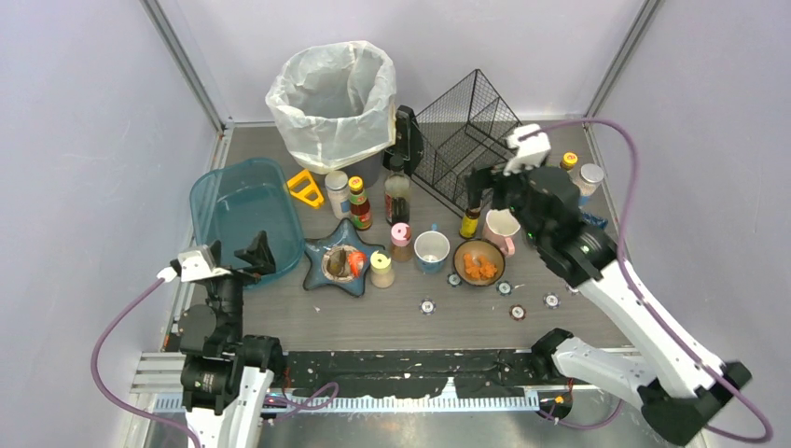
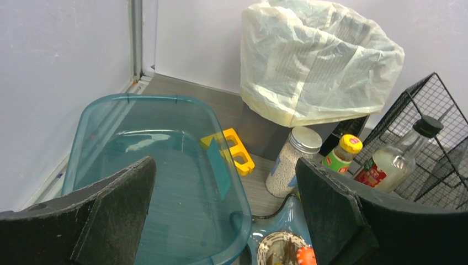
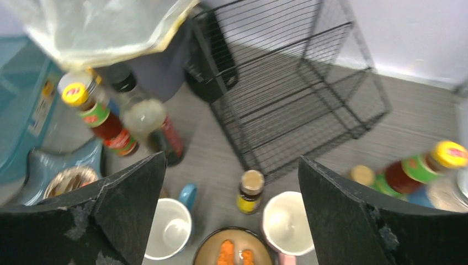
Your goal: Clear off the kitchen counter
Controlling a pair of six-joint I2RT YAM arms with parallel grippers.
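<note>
From above, the left pincer point(image 1: 235, 255) stands wide and empty over the near rim of the teal tub point(image 1: 244, 201); the right pincer point(image 1: 492, 191), equally wide, holds nothing above the pink mug point(image 1: 502, 229); the dark surface point(image 1: 373, 322) lies beneath both; left wrist view: tub directly under the fingers point(image 2: 116, 215), lined bin point(image 2: 314, 61) beyond; right wrist view: a small bottle point(image 3: 249, 192) below between the fingers, wire rack point(image 3: 298, 83) ahead.

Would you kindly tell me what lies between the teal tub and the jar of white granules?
A yellow plastic tool lies on the counter between the tub and the jar, shown in the top and left wrist views.
</note>
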